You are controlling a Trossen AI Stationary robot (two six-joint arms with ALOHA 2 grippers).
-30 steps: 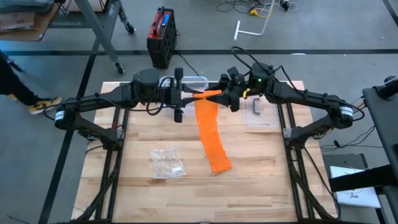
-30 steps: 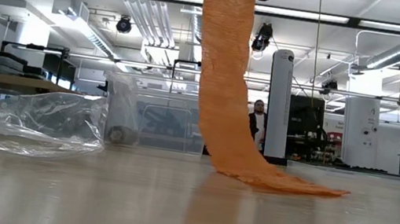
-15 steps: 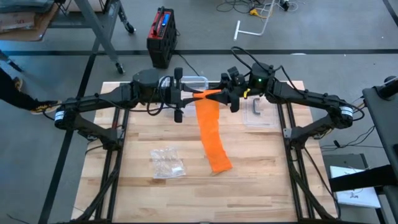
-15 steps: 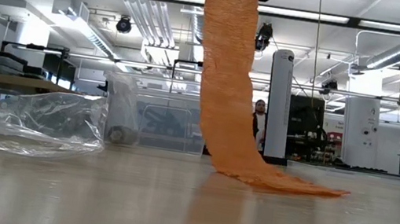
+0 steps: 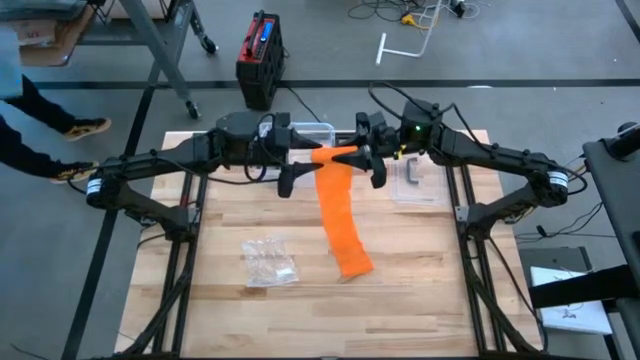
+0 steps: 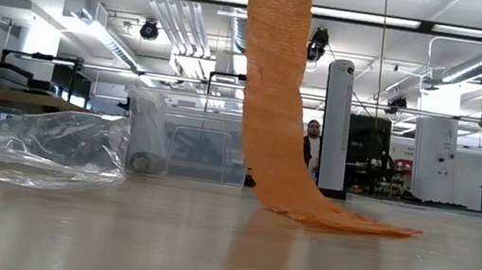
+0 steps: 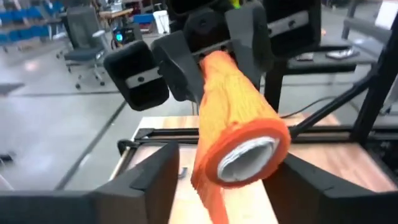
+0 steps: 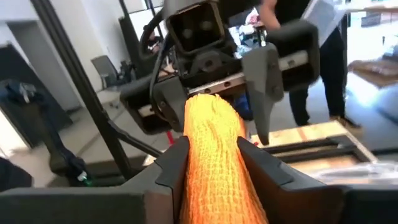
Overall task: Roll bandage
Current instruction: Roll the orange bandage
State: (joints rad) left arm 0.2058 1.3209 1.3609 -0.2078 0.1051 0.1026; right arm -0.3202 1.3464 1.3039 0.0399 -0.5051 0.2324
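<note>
Item, left to right, as I read it from my station.

Clear plastic bag (image 5: 269, 262): crinkled, glossy film, lying flat on the near-left of the worktop (image 5: 420, 290), pale wood planks.

Left pincer (image 5: 287, 157): raised over the far-middle of the worktop. Change noted: a second ago its fingers (image 7: 147, 180) were clamped on the roll's end; now they stand apart on either side of the roll, holding nothing.

Bandage (image 5: 340, 215): orange, open-weave gauze, soft and slightly crinkled. The wound part is a stubby cylinder on a pale core, held up between the two arms; the loose tail hangs down and its end lies on the worktop, near-centre.

Right pincer (image 5: 364, 158): change noted: was wide, now closed on the roll from the opposite end, fingers (image 8: 175, 165) pressed against both sides.

My reading: a hand-over between turns, so the left can re-grip for the next twist. Most of the tail is not yet wound.

Clear box lid (image 5: 414, 178): far right, rigid plastic.
</note>
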